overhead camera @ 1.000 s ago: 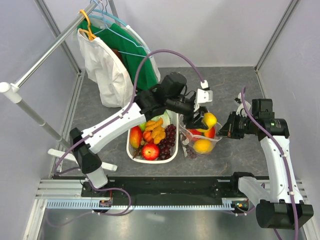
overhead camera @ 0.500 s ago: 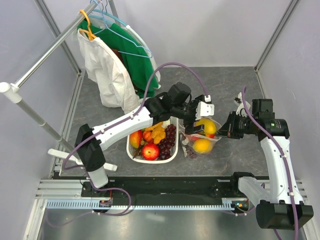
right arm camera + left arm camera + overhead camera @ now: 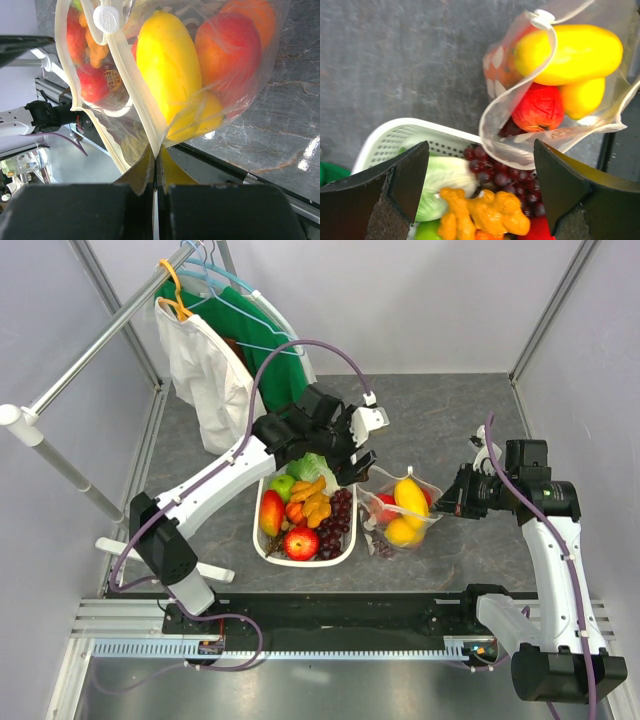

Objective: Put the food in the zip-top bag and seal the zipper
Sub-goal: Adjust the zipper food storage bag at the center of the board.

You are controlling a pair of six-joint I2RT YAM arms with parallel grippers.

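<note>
Right of the basket on the grey surface, the bag stands with its mouth open, holding a yellow mango and a red fruit. My right pincer is clenched on the zipper at the bag's right end. My left pincer hangs released above the basket's far-right rim, over the grapes. Through the bag's wall I see an apple with a small sticker; its print is too fine to read.

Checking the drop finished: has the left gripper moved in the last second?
Yes. The left gripper, open, pulled left off the zip-top bag to above the white basket's far end.
</note>
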